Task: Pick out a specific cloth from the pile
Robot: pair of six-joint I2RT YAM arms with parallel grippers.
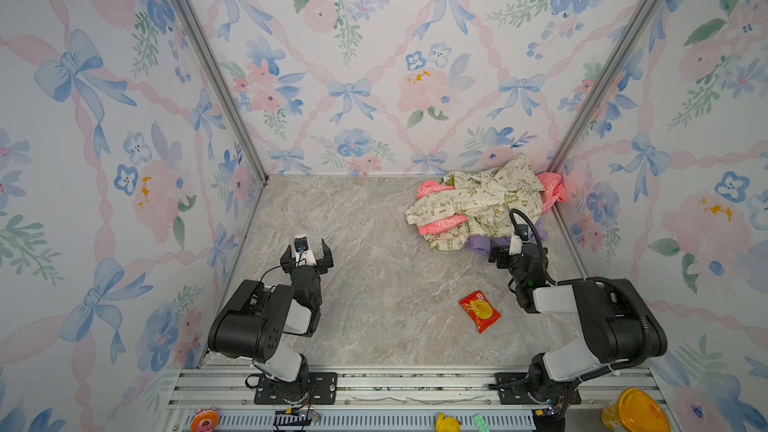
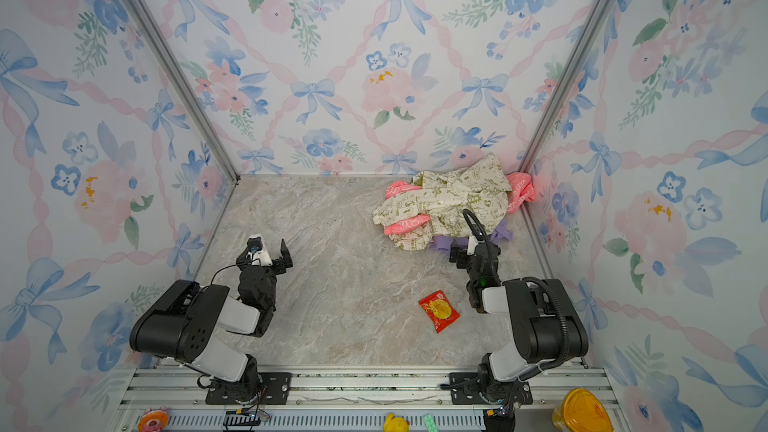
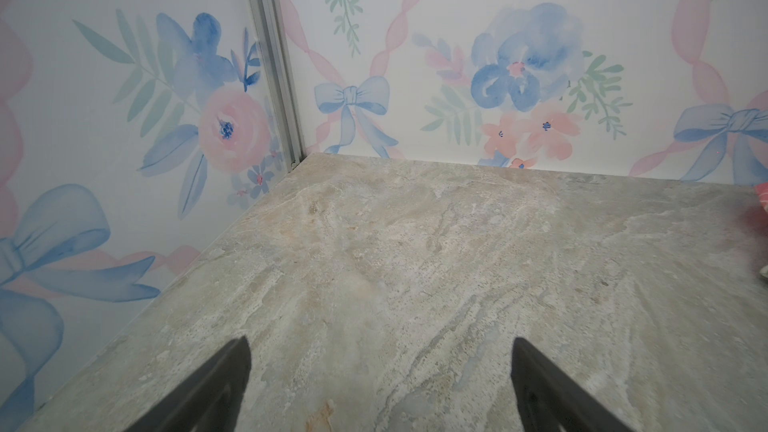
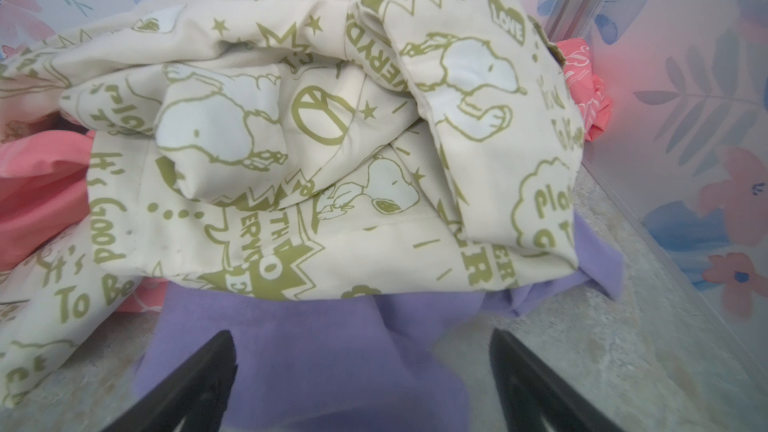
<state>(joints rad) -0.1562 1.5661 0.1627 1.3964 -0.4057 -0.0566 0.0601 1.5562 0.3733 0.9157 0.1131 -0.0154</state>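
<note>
One lavender cloth (image 4: 311,351) draws our eye first. Plain, soft and matte like fleece, it lies crumpled at the 6 o'clock edge of the pile (image 1: 478,197), mostly buried, with loose folds poking out onto the tabletop (image 1: 374,251). In both top views the pile sits at about 1 o'clock on the table, heaped into the back corner.

Over the lavender fabric we see a cream cloth (image 4: 291,139), smooth and woven, with olive-green cartoon print and lettering, bunched in rounded folds. A coral-pink cloth (image 4: 37,185) with white line print shows at its sides.

At the lavender edge hangs the right gripper (image 4: 361,342), its black tapered fingers spread wide and grasping nothing; we cannot tell whether they touch the fabric. At 9 o'clock the left gripper (image 1: 307,245) is likewise released over bare marbled stone. A glossy red snack packet (image 1: 480,310) lies flat at 4 o'clock.
</note>
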